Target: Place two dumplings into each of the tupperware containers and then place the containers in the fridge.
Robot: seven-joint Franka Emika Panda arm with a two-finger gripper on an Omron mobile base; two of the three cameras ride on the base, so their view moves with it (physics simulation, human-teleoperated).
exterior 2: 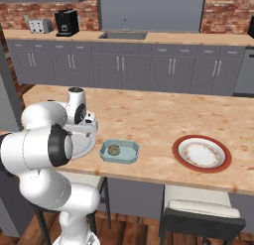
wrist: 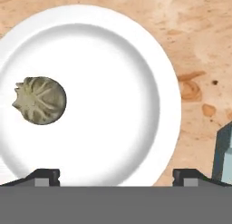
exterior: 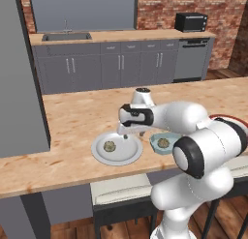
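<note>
Directly beneath the gripper lies a plain grey round plate on the wooden counter, and the hand hangs just above its right half with nothing between the fingers. Its two dark fingertips stand wide apart at the bottom of the hand view, one over the plate's inner floor and the other past the plate's rim, over bare wood. One dumpling rests on the plate off to the gripper's left, clear of both fingers. Just to the gripper's right, close beside the plate, sits the light blue tupperware container, with a second dumpling lying inside it. Farther to the right of the gripper, well apart from the tub, a red-rimmed round plate rests near the counter's front edge. Beyond the gripper, across the room, a run of grey cabinets carries a sink.
</note>
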